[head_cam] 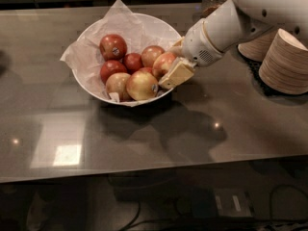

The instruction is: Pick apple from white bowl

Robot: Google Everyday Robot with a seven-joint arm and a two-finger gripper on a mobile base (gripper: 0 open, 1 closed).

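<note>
Fingers [178, 74] of the gripper [171, 65] are closing around the apple [162, 62], one tan pad lying flat against the side of the fruit that faces out of the white bowl [159, 30], the other peeking out behind it by the bowl's far right rim. That apple, red blush over yellow-green, sits at the right edge of the pile inside the bowl, resting against its neighbours and not lifted clear of them. The white arm [226, 28] comes in from beyond the bowl's right side, slanting down over the rim.

Just toward the bowl's front from that fruit lies a yellower apple [142, 84] with a small sticker, touching it. A pale apple [118, 84] sits beside that one at the bowl's front. Darker red apples [113, 46] fill the middle and the back of the bowl. Crinkled white paper [79, 57] lines the bowl and sticks out past its left and back rim.

Well to the right of the bowl stand stacks of tan paper bowls [286, 61]. All of it rests on a glossy grey tabletop [144, 138].
</note>
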